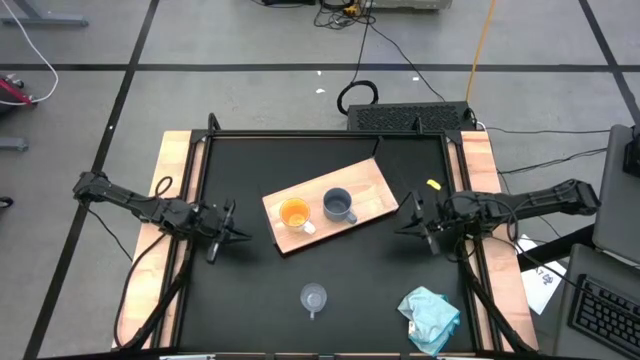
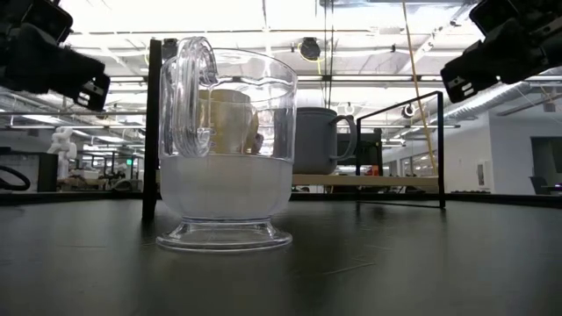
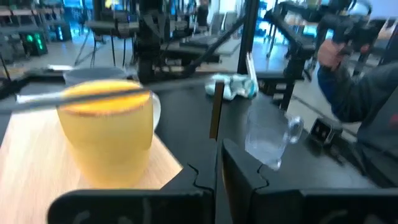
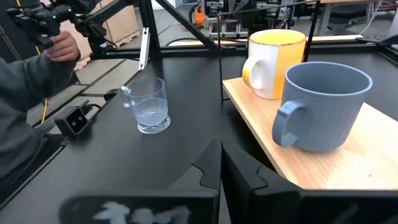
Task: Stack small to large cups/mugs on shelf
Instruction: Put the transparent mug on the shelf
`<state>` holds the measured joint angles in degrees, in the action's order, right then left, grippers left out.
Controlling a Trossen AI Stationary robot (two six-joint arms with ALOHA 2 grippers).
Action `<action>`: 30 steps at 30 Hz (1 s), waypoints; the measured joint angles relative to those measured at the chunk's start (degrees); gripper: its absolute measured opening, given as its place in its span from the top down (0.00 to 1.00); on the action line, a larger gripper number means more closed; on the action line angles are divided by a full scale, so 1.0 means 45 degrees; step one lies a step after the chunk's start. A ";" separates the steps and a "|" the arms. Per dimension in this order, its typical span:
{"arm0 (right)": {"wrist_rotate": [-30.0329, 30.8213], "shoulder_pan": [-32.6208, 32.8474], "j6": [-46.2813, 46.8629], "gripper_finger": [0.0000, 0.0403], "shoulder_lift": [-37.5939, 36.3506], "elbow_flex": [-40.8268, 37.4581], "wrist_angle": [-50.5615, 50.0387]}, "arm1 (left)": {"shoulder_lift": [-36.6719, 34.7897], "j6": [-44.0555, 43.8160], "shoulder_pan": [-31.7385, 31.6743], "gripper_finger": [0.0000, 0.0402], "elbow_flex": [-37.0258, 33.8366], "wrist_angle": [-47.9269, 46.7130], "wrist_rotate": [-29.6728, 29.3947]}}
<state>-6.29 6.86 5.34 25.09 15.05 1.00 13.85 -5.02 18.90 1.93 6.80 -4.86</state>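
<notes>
The light-wood shelf (image 1: 360,190) lies tilted on the black tabletop (image 1: 250,290), a little toward the far side of the middle. Two mugs stand on it side by side, just apart: the orange mug (image 1: 294,213) on the shelf's left part with its white handle toward the near side, and the blue-grey mug (image 1: 338,205) to its right, its handle pointing to the near right. The clear glass cup (image 1: 314,297) stands alone on the tabletop, well apart from the shelf on the near side, roughly below the gap between the two mugs in the high view. In the low view it fills the foreground, upright on its foot, handle at its left.

The left gripper (image 1: 226,232) hovers over the table just left of the shelf, pointed at the orange mug; its fingers are pressed narrow, holding nothing. The right gripper (image 1: 408,218) hangs just off the shelf's right end, facing the blue-grey mug, fingers likewise closed together and empty.

A pale teal cloth (image 1: 432,312) lies crumpled at the near right corner of the table. In the right wrist view a person's hand (image 4: 62,45) shows beyond the table edge.
</notes>
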 joint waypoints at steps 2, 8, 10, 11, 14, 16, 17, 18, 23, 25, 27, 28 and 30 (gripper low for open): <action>-0.0003 0.0013 0.0040 1.00 -0.0088 0.0000 -0.0111 | -0.0001 -0.0009 0.0000 0.94 0.0000 0.0167 0.0000; -0.0003 0.0243 0.0011 1.00 -0.0099 0.0000 -0.0231 | 0.0004 -0.0042 0.0000 0.94 0.0000 0.1136 -0.0249; -0.0003 0.0362 0.0003 1.00 -0.0099 0.0000 -0.0242 | -0.0001 -0.0032 -0.0002 0.94 0.0000 0.1986 -0.0291; -0.0003 0.0412 -0.0015 1.00 -0.0099 0.0000 -0.0249 | 0.0004 -0.0012 -0.0005 0.94 0.0000 0.2405 -0.0291; 0.0002 0.0507 -0.0373 1.00 -0.0099 0.0000 -0.0240 | -0.0001 0.0043 -0.0005 0.94 0.0067 0.3060 -0.0245; 0.0012 0.0510 -0.0457 1.00 -0.0108 0.0000 -0.0210 | 0.0004 0.0327 0.0000 0.94 0.0223 0.2954 -0.0220; 0.0014 0.0503 -0.0470 1.00 -0.0124 0.0000 -0.0185 | 0.0031 0.0327 0.0000 0.94 0.0354 0.2936 -0.0269; 0.0023 0.0503 -0.0463 1.00 -0.0146 0.0000 -0.0183 | 0.0151 0.0316 -0.0003 0.94 0.0530 0.2904 -0.0372; 0.0044 0.0503 -0.0517 1.00 -0.0327 0.0000 -0.0190 | 0.1275 0.0463 0.0000 0.94 0.1647 0.2746 -0.0481; 0.0050 0.0503 -0.0685 1.00 -0.0394 0.0000 -0.0206 | 0.2008 0.0613 0.0000 0.93 0.2214 0.2753 -0.0587; 0.0050 0.0503 -0.0708 1.00 -0.0440 0.0000 -0.0284 | 0.2823 0.0663 -0.0001 0.93 0.2853 0.2612 -0.0595; 0.0050 0.0503 -0.0711 1.00 -0.0452 0.0000 -0.0283 | 0.3263 0.0667 0.0000 0.93 0.3215 0.2563 -0.0590; 0.0052 0.0503 -0.0697 1.00 -0.0449 0.0000 -0.0288 | 0.4179 0.0668 0.0000 0.93 0.3905 0.2336 -0.0574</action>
<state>-6.06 9.13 2.20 23.07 15.05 -0.30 32.66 -2.02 18.90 19.51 17.31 -7.45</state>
